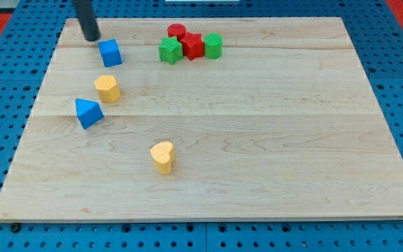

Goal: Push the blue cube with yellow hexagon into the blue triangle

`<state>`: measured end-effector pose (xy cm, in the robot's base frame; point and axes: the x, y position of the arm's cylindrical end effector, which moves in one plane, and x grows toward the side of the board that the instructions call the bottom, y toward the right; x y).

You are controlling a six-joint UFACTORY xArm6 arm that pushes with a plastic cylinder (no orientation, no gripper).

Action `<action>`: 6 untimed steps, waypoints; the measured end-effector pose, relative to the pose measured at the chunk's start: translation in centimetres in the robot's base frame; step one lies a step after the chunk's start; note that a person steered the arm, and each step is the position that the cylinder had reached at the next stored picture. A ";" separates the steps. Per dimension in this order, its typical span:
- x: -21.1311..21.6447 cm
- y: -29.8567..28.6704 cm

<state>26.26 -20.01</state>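
Tip point(92, 38) bare, gripping nothing, set just off blue cube point(110, 52) at its 10 o'clock. Yellow hexagon point(107, 89) at cube's 6 o'clock; blue triangle point(88, 113) beyond, toward 7. Push line judged roughly 5 to 6 o'clock, chain nearly aligned.

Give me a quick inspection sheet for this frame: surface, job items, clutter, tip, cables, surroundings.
Surface: wooden board, flat.
Job's things: blue cube, yellow hexagon and blue triangle in a loose line at the view's left, apart.
Clutter: red cylinder, red block, green block, green cylinder clustered at top; yellow heart lower centre.
Grippers: my tip just up-left of the blue cube.
Cables: nothing seen.
Surroundings: blue pegboard.
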 end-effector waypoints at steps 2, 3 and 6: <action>10.6 -0.2; 6.4 -10.1; 11.4 7.1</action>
